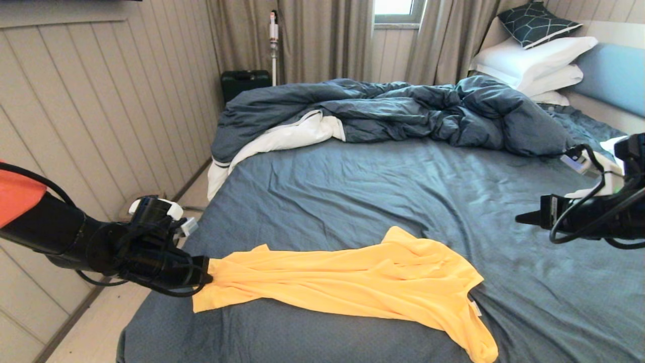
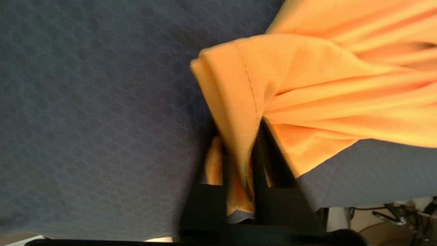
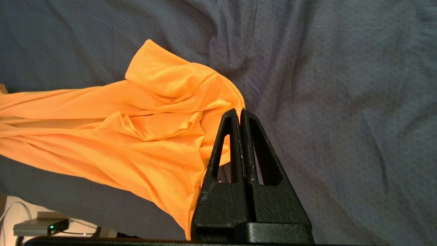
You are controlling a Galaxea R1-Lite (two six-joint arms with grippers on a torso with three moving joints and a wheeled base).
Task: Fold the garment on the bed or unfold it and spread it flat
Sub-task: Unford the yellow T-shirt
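Near the bed's (image 1: 352,176) front edge: yellow T-shirt (image 1: 352,282), stretched sideways, bunched. Left gripper (image 1: 204,275), jaws narrow on its hem; right gripper (image 1: 521,218), jaws together, empty, hovering apart. Step: spreading; next likely needs a second corner gripped.

Daylight enters through the window (image 1: 394,10) at the far wall; illumination is soft and even. Left wrist view: black fingers (image 2: 273,177) motion-blurred. Right wrist view is sharp.

bare sheet (image 1: 383,191) mid-bed, duvet (image 1: 403,111) heaped behind
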